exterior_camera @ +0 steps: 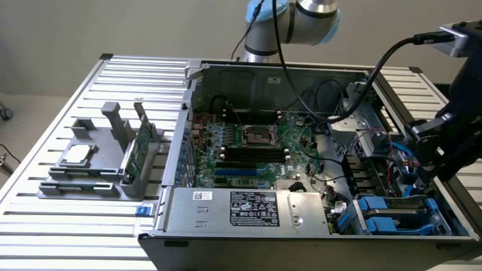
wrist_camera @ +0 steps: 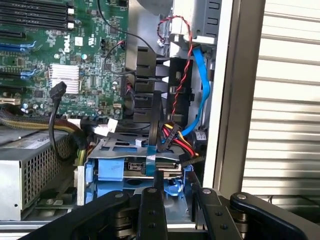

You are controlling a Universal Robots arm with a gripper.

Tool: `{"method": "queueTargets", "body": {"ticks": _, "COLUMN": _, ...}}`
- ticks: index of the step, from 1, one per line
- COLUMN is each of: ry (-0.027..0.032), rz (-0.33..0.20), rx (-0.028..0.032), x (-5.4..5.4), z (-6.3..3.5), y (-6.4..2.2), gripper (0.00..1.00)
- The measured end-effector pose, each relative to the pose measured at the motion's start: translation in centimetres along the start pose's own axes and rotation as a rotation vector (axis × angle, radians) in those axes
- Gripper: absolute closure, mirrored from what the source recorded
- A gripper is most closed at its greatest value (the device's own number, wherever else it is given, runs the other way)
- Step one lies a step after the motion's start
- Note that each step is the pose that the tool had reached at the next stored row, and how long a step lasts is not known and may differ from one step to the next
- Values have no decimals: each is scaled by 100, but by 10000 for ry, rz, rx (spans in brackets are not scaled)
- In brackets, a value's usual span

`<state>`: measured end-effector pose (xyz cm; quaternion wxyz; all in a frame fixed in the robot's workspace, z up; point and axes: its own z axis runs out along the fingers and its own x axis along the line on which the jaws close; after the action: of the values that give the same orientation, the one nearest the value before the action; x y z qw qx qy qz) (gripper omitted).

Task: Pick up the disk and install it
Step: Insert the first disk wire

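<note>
I see my gripper (wrist_camera: 177, 195) with fingers part shut, seemingly holding the blue carrier of the disk (wrist_camera: 115, 170) in the case (wrist_camera: 230, 100), with wires (wrist_camera: 172, 135) and a blue cable (wrist_camera: 202, 85) crowding behind.

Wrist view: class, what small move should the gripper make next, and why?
Probably ease straight up with the disk: the part-shut gripper is at its blue carrier, seemingly holding it, with the blue tab between the fingers.
</note>
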<state>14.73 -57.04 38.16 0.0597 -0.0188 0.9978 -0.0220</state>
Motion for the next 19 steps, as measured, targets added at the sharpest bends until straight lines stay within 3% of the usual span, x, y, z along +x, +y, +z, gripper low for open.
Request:
{"method": "queueTargets", "body": {"ticks": 14, "ry": 18, "rz": 1558, "rx": 23, "x": 6, "z": 44, "y": 2, "gripper": 69}}
{"method": "queueTargets", "body": {"ticks": 19, "ry": 7, "rz": 2056, "rx": -15, "x": 6, "z": 55, "y": 3, "gripper": 69}}
